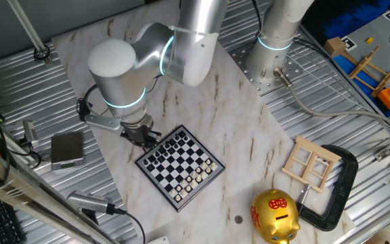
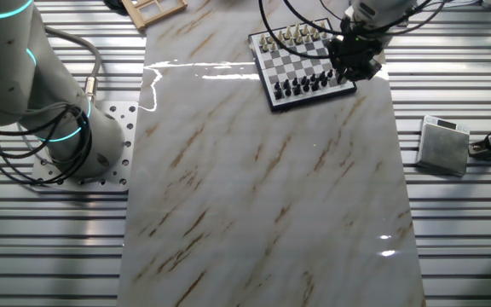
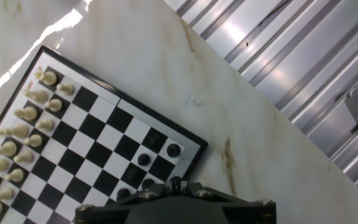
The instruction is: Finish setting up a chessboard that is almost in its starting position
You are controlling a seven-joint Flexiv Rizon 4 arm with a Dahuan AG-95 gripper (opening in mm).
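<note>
Hand over the black side of the chessboard

We see the hand (image 1: pixel 139 133) low above the chessboard (image 1: pixel 180 167), which lies on the marble bench (image 2: pixel 262 188) near one edge. It is nearly closed; we cannot tell any hold.
</note>
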